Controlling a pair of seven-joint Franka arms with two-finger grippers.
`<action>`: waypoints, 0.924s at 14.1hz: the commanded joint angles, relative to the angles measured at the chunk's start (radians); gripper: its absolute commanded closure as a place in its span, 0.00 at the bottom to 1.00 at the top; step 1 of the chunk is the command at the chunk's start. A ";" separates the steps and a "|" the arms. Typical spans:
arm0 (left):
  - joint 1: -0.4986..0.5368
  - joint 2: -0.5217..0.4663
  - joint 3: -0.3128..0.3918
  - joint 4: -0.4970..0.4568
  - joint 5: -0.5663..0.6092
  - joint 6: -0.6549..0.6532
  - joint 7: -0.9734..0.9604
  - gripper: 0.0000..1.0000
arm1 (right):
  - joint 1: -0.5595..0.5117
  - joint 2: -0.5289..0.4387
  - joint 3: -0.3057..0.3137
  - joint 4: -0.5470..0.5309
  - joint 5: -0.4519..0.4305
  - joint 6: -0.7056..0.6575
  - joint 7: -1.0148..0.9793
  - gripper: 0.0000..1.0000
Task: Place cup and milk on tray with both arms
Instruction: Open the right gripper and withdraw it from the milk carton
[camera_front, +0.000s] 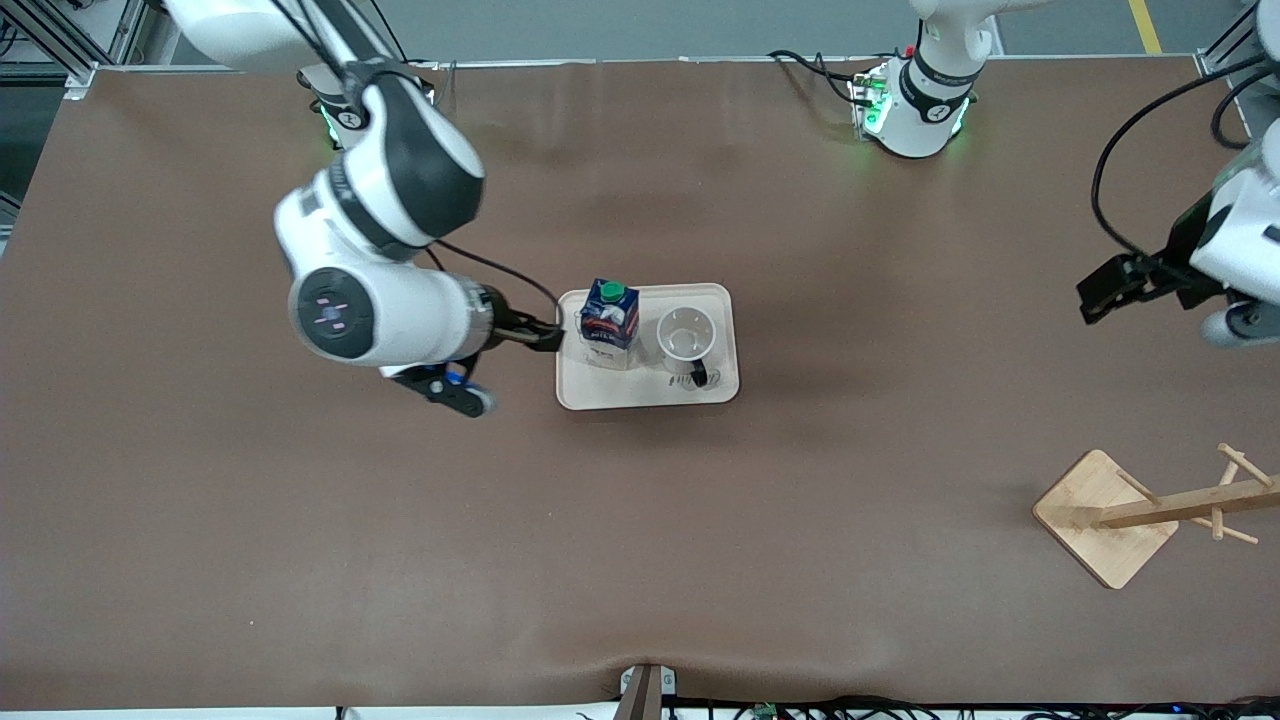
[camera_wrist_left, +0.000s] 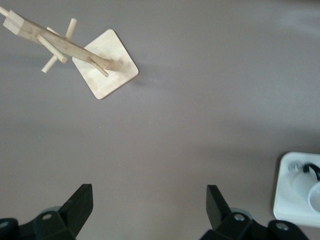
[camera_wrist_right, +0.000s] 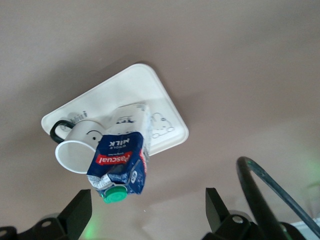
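Note:
The cream tray lies mid-table. The dark-blue milk with its green cap stands upright on the tray's half toward the right arm's end. The white cup stands beside it on the tray, black handle toward the front camera. My right gripper is open and empty beside the milk, at the tray's edge toward the right arm's end. In the right wrist view the milk, cup and tray lie ahead of the open right gripper. My left gripper is open and empty over bare table; its own view shows the left gripper and the tray's corner.
A wooden rack with pegs on a square base lies toward the left arm's end, near the front camera, and also shows in the left wrist view. A black cable crosses the right wrist view. Brown table all round.

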 joint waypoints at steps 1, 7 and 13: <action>-0.072 -0.109 0.121 -0.122 -0.071 0.002 0.074 0.00 | -0.089 -0.028 0.007 0.033 0.016 -0.072 -0.015 0.00; -0.131 -0.231 0.145 -0.244 -0.071 -0.010 0.056 0.00 | -0.305 -0.107 -0.004 0.076 0.001 -0.127 -0.012 0.00; -0.151 -0.249 0.192 -0.254 -0.071 -0.013 0.079 0.00 | -0.458 -0.238 -0.016 -0.016 -0.318 -0.118 -0.598 0.00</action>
